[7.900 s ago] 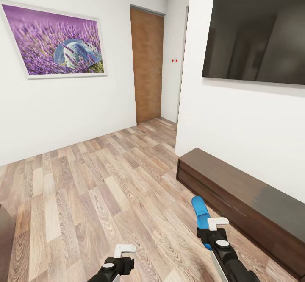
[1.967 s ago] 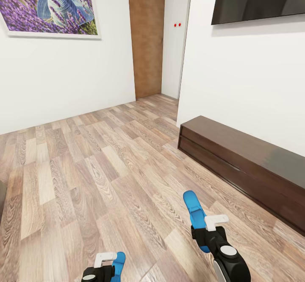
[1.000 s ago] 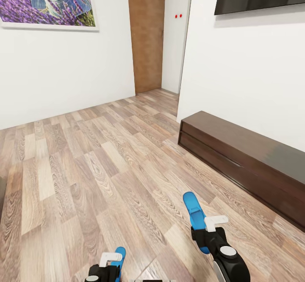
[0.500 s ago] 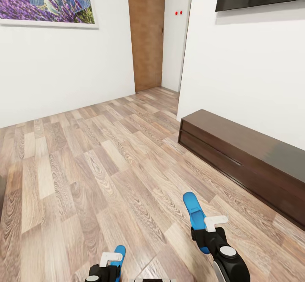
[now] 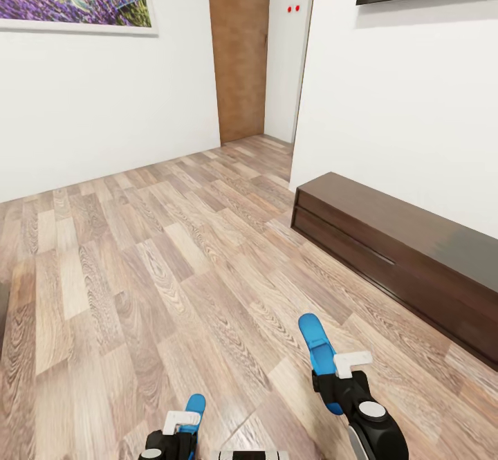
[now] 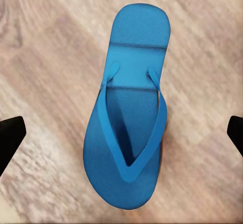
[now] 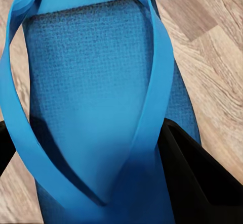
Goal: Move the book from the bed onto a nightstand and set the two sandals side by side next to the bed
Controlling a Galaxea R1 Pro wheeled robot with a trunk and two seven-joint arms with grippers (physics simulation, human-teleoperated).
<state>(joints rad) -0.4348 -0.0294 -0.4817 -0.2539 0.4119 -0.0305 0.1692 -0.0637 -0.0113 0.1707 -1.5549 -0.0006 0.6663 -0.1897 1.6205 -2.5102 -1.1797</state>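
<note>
Carrying one sandal (image 5: pixel 319 349), reaching for another (image 6: pixel 129 128).
Right gripper (image 5: pixel 339 377) pinches its sandal for transport; left gripper (image 5: pixel 181 427), jaws spread, hovers over the floor (image 5: pixel 173 266) at six o'clock.

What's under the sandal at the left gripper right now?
Under the left sandal there is bare wood-plank floor, with a shadow along one edge, so it seems to lie on or just above it. The left gripper stands wide open around it. The floor beneath its sole is bare.
</note>
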